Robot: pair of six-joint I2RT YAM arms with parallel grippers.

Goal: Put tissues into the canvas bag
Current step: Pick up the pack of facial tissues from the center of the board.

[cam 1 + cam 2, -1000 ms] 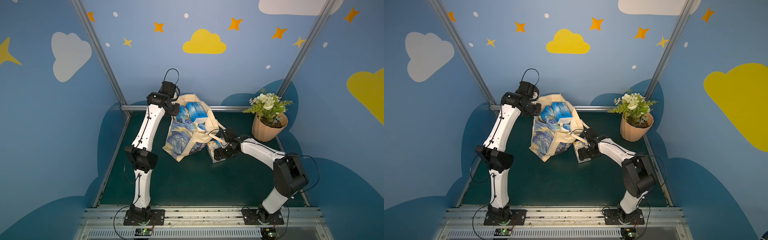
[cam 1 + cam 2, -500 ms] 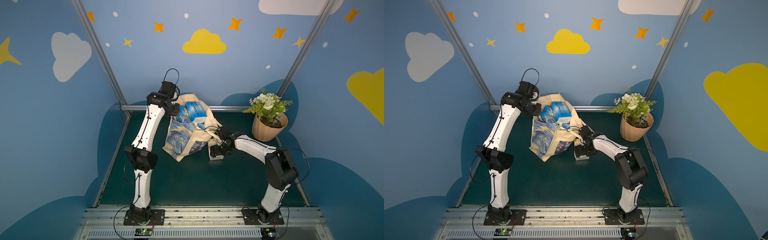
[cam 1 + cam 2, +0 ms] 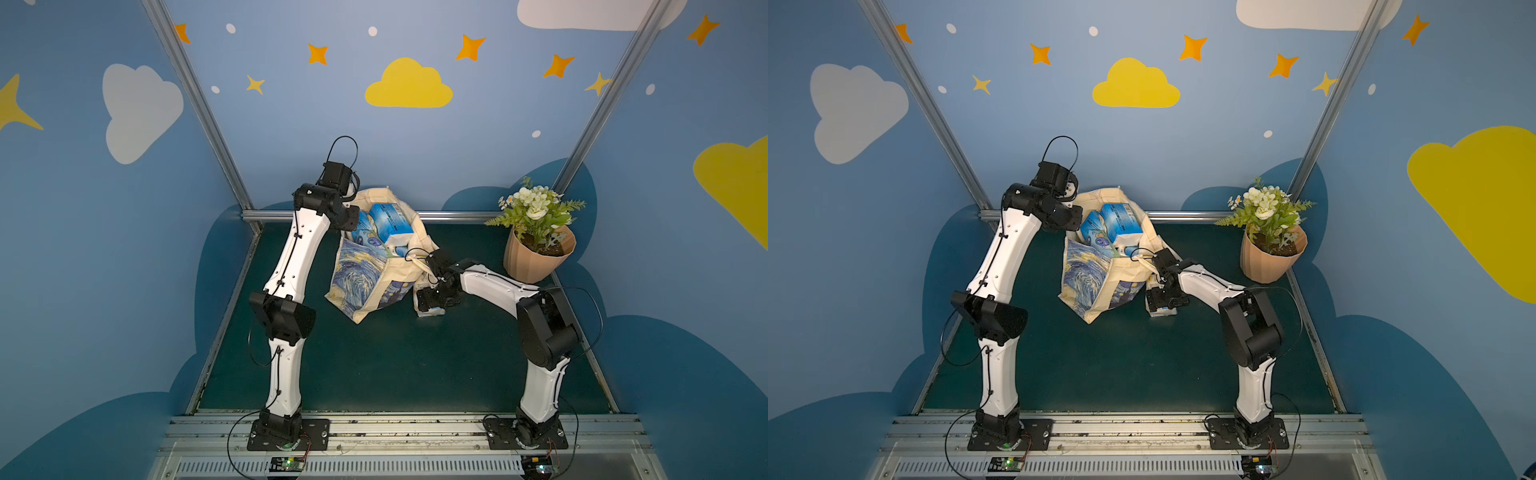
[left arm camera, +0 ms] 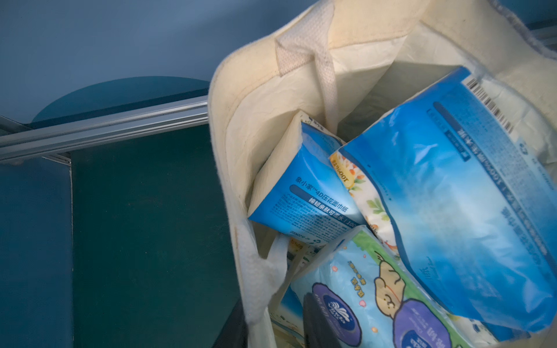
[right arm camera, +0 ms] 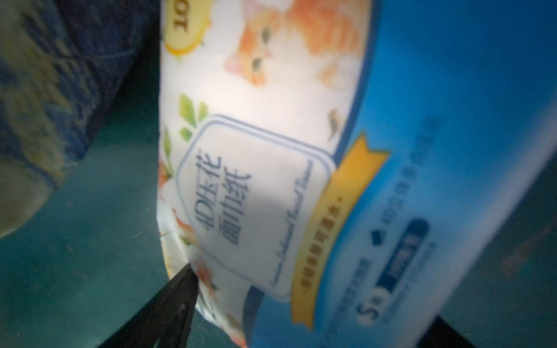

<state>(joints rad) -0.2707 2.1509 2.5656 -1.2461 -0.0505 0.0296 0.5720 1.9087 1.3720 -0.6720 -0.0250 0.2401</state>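
The canvas bag (image 3: 365,274) (image 3: 1092,274) stands at the back middle of the table, its mouth open. Several tissue packs (image 3: 386,220) (image 3: 1113,220) (image 4: 452,195) fill it. My left gripper (image 3: 351,216) (image 3: 1073,218) (image 4: 271,322) is shut on the bag's left rim (image 4: 241,120), one finger inside and one outside. Another tissue pack (image 3: 428,314) (image 3: 1160,313) (image 5: 301,150), blue and white with an orange cat print, lies on the table just right of the bag. My right gripper (image 3: 432,303) (image 3: 1163,301) (image 5: 316,301) straddles it from above, both fingers against its sides.
A beige faceted flowerpot (image 3: 536,257) (image 3: 1271,257) with white flowers stands at the back right, close behind my right forearm. A metal rail (image 3: 457,215) runs along the table's back edge. Blue walls enclose the left, right and back sides.
My right arm's elbow has swung left and its gripper has edged toward the bag over the pack, its jaws narrowing onto it. The left arm and the bag have not moved.
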